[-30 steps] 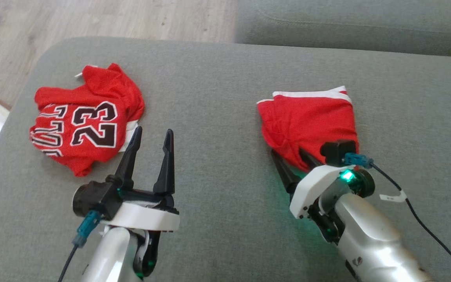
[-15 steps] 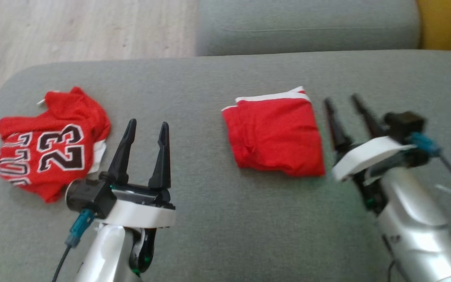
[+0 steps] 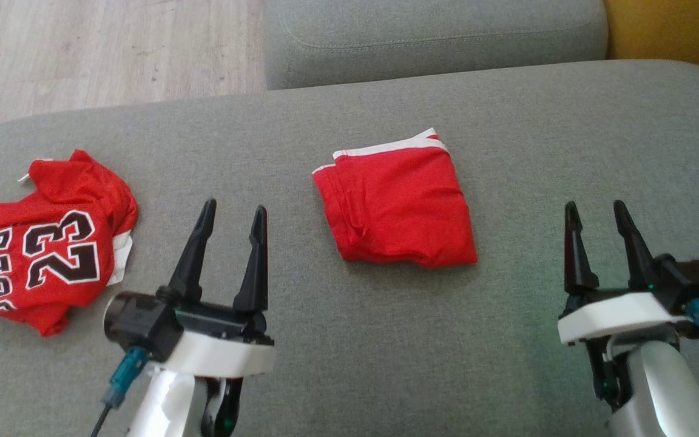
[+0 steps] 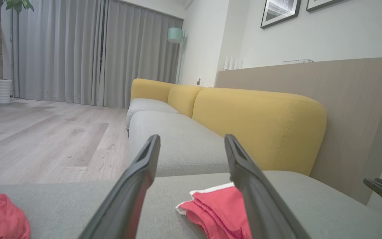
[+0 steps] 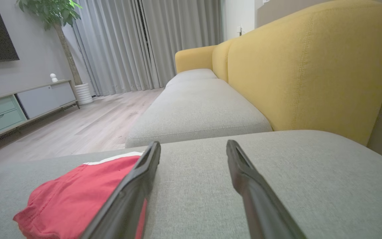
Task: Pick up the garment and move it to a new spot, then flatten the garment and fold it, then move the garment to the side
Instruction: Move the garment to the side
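Your right claw [image 3: 594,206] had backed off the folded red garment [image 3: 395,206] to the lower right, jaws spread and empty, though the camera swung too. The garment lay mid-frame on the grey cushion [image 3: 507,121], up-left of that claw, its white-trimmed edge uppermost; your left claw [image 3: 234,207], equally agape, sat about as near.

Soft even daylight, faint shadows

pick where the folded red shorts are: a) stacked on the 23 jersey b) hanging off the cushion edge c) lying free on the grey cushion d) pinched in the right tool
c: the folded red shorts lie flat on the grey cushion, with the open left tool and open right tool both apart from them.
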